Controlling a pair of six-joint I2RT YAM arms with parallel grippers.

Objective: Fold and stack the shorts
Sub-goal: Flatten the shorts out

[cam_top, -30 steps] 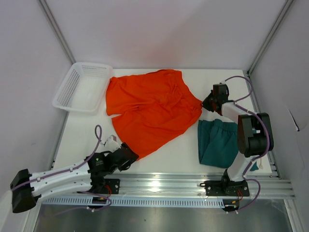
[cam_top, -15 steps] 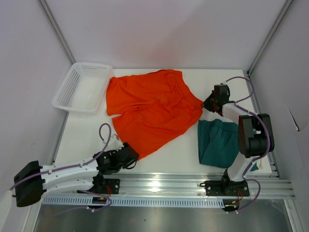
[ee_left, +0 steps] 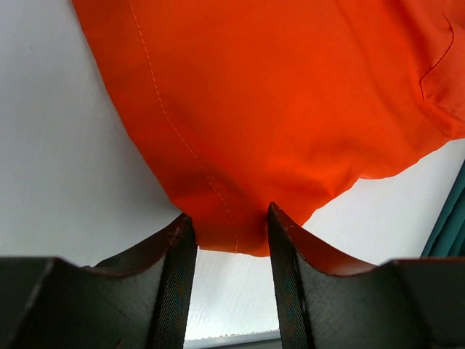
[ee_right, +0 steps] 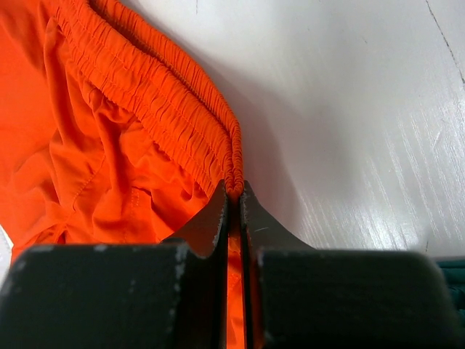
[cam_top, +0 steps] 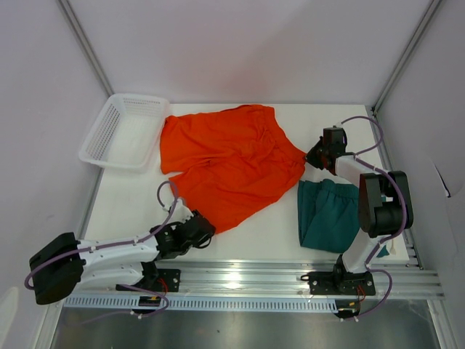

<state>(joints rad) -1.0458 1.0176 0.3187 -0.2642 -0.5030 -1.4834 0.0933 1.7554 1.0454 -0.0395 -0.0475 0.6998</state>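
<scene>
The orange shorts (cam_top: 225,160) lie spread on the white table, waistband to the right. My right gripper (cam_top: 311,154) is shut on the waistband's elastic corner (ee_right: 234,178). My left gripper (cam_top: 205,227) is open at the near leg's hem corner (ee_left: 231,231); the corner lies between the jaws, which stand apart on either side of it. The teal-green shorts (cam_top: 327,214) lie folded at the right, near the right arm's base; a sliver shows in the left wrist view (ee_left: 452,225).
A white mesh basket (cam_top: 123,131) stands at the back left corner. The metal rail (cam_top: 290,275) runs along the table's near edge. Enclosure walls close in on left, right and back.
My left arm has slid right and forward, bringing its open gripper up to the orange hem corner. The right gripper has stayed shut on the waistband.
</scene>
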